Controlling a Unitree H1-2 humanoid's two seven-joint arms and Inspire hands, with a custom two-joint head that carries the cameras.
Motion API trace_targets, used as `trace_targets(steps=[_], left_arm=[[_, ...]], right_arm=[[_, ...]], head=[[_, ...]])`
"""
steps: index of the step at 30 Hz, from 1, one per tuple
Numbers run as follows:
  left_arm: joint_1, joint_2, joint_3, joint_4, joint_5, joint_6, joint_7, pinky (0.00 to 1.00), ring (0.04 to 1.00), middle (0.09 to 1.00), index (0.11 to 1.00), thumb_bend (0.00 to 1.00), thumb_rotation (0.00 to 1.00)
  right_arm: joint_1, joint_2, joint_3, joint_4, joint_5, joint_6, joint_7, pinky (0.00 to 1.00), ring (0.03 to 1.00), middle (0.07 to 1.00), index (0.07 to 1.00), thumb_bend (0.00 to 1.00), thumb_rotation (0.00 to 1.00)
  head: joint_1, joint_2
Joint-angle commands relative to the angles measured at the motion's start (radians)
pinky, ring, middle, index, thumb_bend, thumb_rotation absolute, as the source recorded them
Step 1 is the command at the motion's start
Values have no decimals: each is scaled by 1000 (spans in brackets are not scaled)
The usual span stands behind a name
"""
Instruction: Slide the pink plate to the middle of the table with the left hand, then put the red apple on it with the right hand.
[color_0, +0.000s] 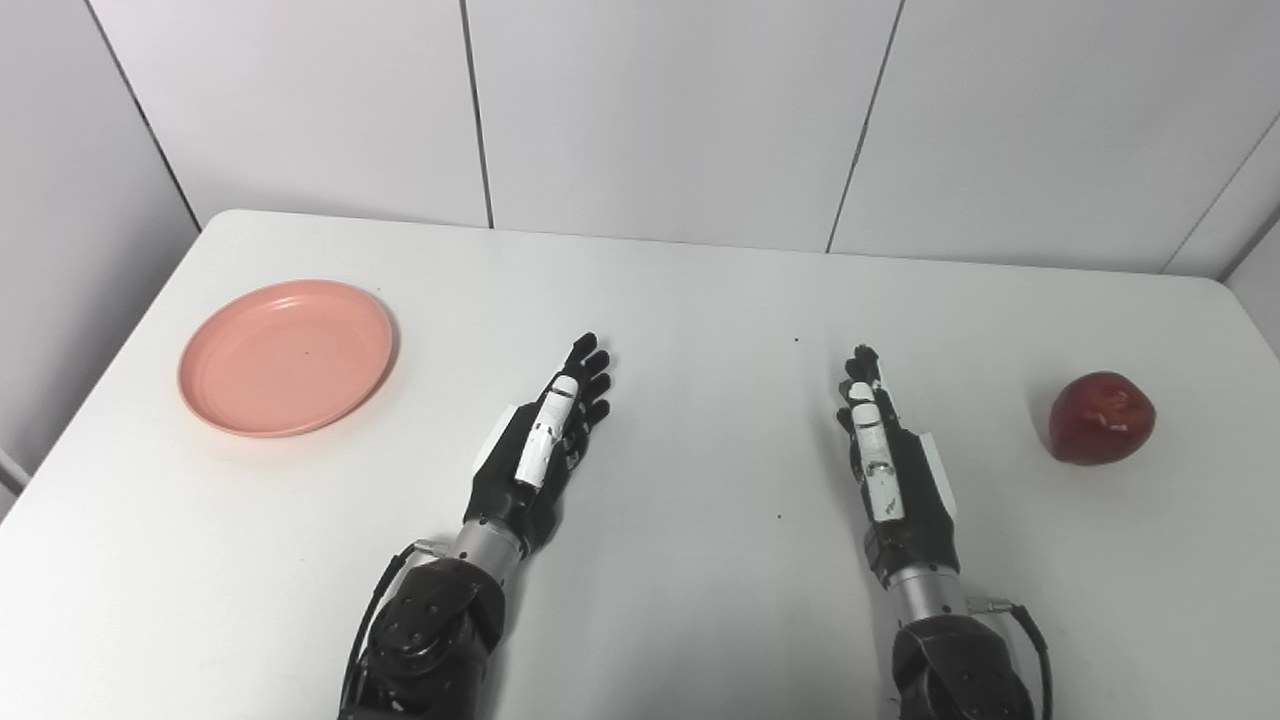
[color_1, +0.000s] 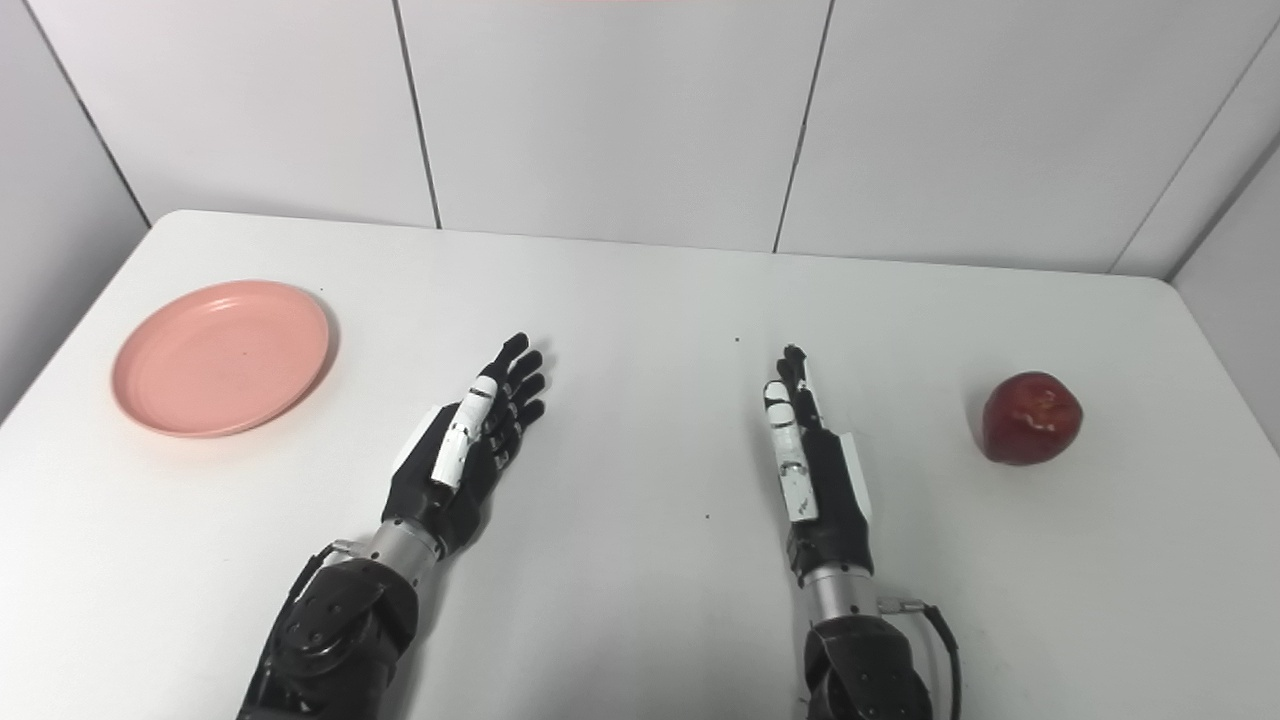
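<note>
Both left hand (color_0: 545, 440) and right hand (color_0: 885, 460) flat, outstretched, empty; pink plate (color_0: 287, 357) at ten o'clock, likely light, slippery: press its rim.

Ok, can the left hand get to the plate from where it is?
Probably yes. The left hand is open and holds nothing, and the plate lies to its left with only bare table between them. The apple sits far off to the right.

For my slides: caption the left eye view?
Open hands between pink plate and red apple.
</note>
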Motion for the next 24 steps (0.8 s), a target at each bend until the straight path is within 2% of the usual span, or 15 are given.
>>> trace_targets(steps=[1, 11, 15, 24], left_arm=[[-7, -7, -8, -24, 9, -31, -4, 1000, 1000, 1000, 1000, 384, 1000], [-9, -7, -8, -19, 7, -35, -5, 1000, 1000, 1000, 1000, 385, 1000], [-8, -6, -12, -13, 11, -40, -8, 1000, 1000, 1000, 1000, 393, 1000], [-7, -33, -40, 37, 36, -84, 1, 1000, 1000, 1000, 1000, 384, 1000]], right_arm=[[-18, 0, 5, -21, -1, -18, 12, 1000, 1000, 1000, 1000, 221, 1000], [-18, 3, 2, -26, 6, -4, 11, 1000, 1000, 1000, 1000, 220, 1000], [-18, 1, 2, -17, 6, -14, 11, 1000, 1000, 1000, 1000, 219, 1000], [-7, -32, -18, 6, 42, -48, 37, 1000, 1000, 1000, 1000, 217, 1000]], head=[[1, -1], [2, 0], [21, -13], [165, -89]])
